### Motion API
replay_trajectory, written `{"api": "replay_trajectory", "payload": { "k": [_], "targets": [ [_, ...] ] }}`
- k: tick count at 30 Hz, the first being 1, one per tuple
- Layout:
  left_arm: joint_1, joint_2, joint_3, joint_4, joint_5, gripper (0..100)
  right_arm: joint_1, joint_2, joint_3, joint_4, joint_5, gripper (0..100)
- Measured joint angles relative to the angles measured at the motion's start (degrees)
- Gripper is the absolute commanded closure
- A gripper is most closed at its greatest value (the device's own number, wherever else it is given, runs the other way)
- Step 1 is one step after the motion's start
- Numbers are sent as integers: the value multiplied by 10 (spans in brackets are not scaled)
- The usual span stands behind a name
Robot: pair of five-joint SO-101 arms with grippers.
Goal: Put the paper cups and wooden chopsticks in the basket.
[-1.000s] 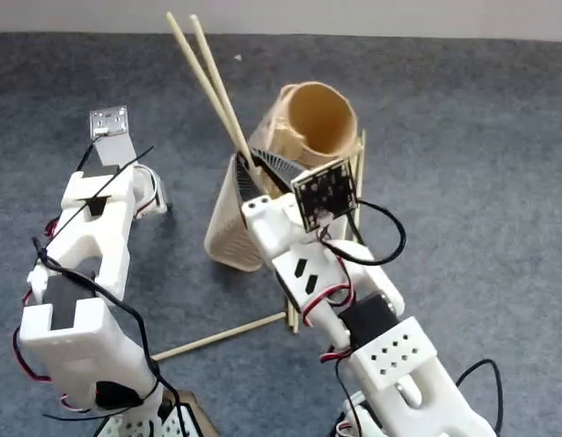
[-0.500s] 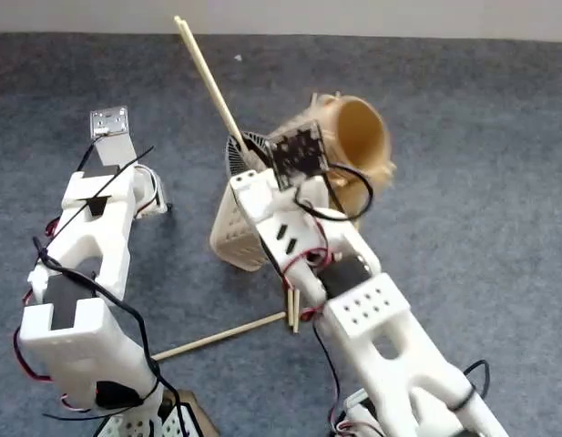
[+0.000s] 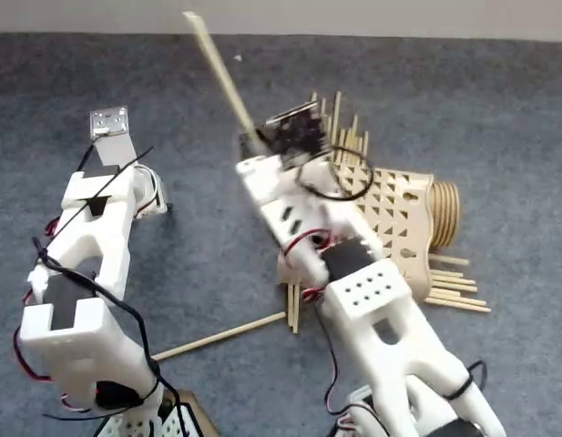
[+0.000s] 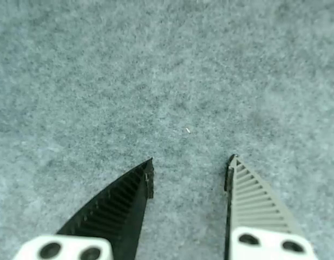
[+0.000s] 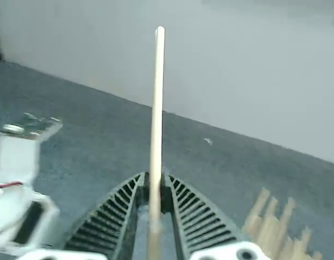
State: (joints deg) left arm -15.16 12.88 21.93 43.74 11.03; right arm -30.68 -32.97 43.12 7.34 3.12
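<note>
Stock: right tool (image 5: 154, 179) clamping a chopstick (image 5: 157, 81); left tool (image 4: 191, 161) gaping wide; I am planning slow tip-first entry into the tipped basket (image 3: 399, 214).

The basket (image 3: 399, 214) lies on its side on the worktop (image 3: 499, 109), right of the right arm (image 3: 381, 309), with cups (image 3: 444, 214) at its right end. Loose chopsticks (image 3: 452, 289) lie at its front right and behind it. A single stick (image 3: 221, 335) lies in front, between the arms. Left of the basket, the right claw (image 3: 249, 144) grips a raised chopstick (image 3: 217, 68).
</note>
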Motion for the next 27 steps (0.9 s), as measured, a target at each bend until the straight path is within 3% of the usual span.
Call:
{"api": "replay_trajectory", "payload": {
  "k": [3, 8, 17, 22, 27],
  "targets": [
    [0, 0, -12, 18, -11, 776, 72, -47, 0, 77, 0, 984],
    [57, 0, -134, 173, -62, 772, 187, -200, 0, 205, 0, 992],
    [215, 0, -383, 410, -166, 771, 240, -513, 143, 245, 0, 993],
    [260, 0, -503, 477, -184, 771, 322, -558, 185, 264, -17, 993],
    [311, 0, -521, 491, -186, 757, 415, -600, 193, 309, -25, 993]
  ]
}}
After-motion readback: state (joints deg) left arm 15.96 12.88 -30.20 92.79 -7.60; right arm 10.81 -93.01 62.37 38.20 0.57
